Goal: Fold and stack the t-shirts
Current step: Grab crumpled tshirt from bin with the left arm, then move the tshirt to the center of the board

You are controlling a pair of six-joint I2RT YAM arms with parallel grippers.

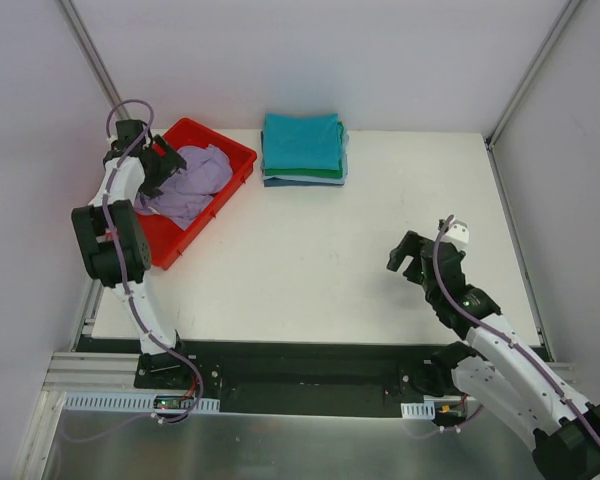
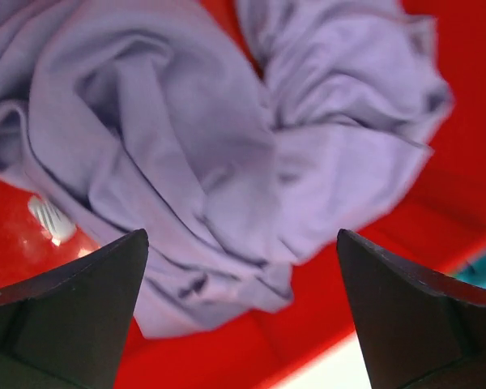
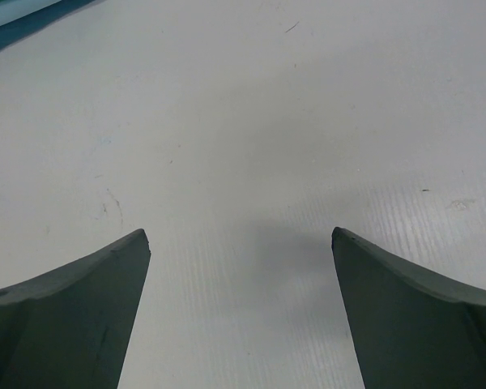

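Note:
A crumpled lavender-purple t-shirt (image 1: 192,183) lies in the red tray (image 1: 238,157) at the table's far left. In the left wrist view the shirt (image 2: 219,154) fills most of the frame. My left gripper (image 1: 163,165) hangs open just above the shirt's left part, its jaws wide apart with nothing between them (image 2: 241,243). A stack of folded shirts (image 1: 302,148), teal on top with green, light-blue and navy edges below, sits at the far middle. My right gripper (image 1: 408,255) is open and empty over bare table at the right (image 3: 240,239).
The white table (image 1: 310,260) lies between the tray and my right arm. A corner of the folded stack (image 3: 20,14) shows at the top left of the right wrist view. Metal frame posts stand at the far corners.

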